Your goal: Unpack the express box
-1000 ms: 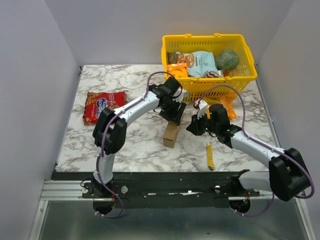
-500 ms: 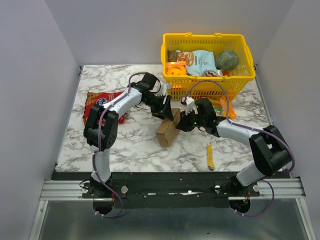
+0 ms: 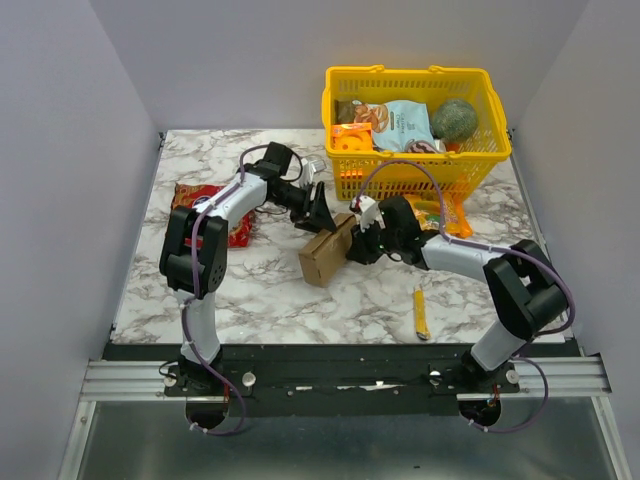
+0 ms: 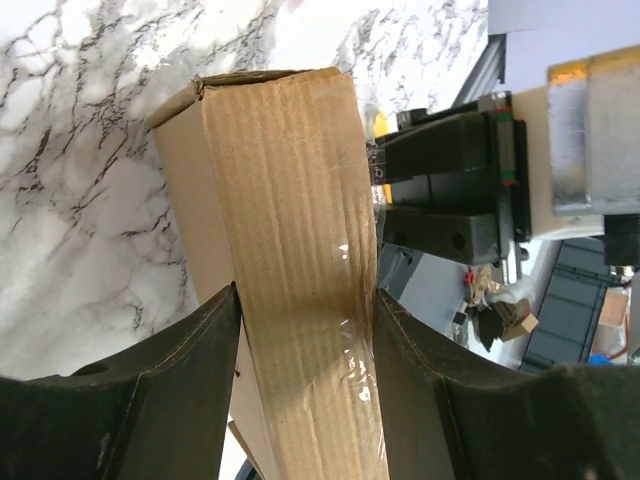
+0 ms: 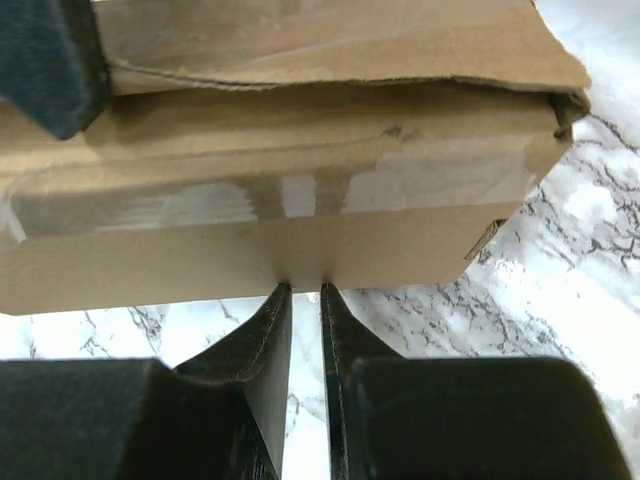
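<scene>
Closest to the arm bases, a slim yellow tool (image 3: 421,312) lies by itself on the marble table (image 3: 270,290), well apart from both grippers. Beyond it, at mid-table, the box (image 3: 322,258) lies at an angle between the two arms, its flaps closed and a strip of clear tape running along it. The right gripper (image 3: 352,248) meets the box from the right. Its fingers (image 5: 260,340) are clenched almost together, with the tips against the edge of a cardboard face. Whether they pinch anything there cannot be told. The left gripper (image 3: 320,218) reaches in from the far side, and its fingers (image 4: 190,350) grasp the box across its narrow width, one pressed to each side. Farther left, a red bag (image 3: 188,196) lies flat, partly under the left arm. At the back right stands a yellow basket (image 3: 420,75) of packets, with an orange packet (image 3: 452,215) on the table just in front of it.
</scene>
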Tool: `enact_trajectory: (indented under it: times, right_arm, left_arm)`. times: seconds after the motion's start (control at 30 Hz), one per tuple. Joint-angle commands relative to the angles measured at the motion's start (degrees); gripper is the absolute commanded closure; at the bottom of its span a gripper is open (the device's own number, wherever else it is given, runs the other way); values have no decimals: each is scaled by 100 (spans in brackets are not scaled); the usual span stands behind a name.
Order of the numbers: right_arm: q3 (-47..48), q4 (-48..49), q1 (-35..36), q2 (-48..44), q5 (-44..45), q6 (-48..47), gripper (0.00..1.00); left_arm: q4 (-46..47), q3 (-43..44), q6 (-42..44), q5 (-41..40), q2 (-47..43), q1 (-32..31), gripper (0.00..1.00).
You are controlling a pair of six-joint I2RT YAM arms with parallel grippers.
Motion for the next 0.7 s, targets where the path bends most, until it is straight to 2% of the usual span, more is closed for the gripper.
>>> enact_trajectory:
  times: [0.0, 0.13, 0.33, 0.4, 0.57, 0.67]
  right_arm:
    - [378, 107, 45, 248, 166, -243, 76]
    - [492, 133, 45, 310, 184, -305, 76]
    - [466, 230, 115, 354, 184, -410, 76]
    - [423, 265, 133, 354, 228, -463, 76]
    - [299, 344, 159, 284, 263, -647, 76]
    - [168, 388, 159, 188, 324, -752, 75]
  left_arm:
    - [10, -14, -11, 1173, -328, -38, 44]
    - [-192, 82, 288, 1033, -337, -38, 50]
    - [-202, 232, 149, 1927, -372, 14, 55]
    - [44, 250, -62, 2427, -389, 41, 55]
    - [554, 83, -450, 2842, -538, 129, 56]
    - [1087, -249, -782, 3237, -583, 208, 52]
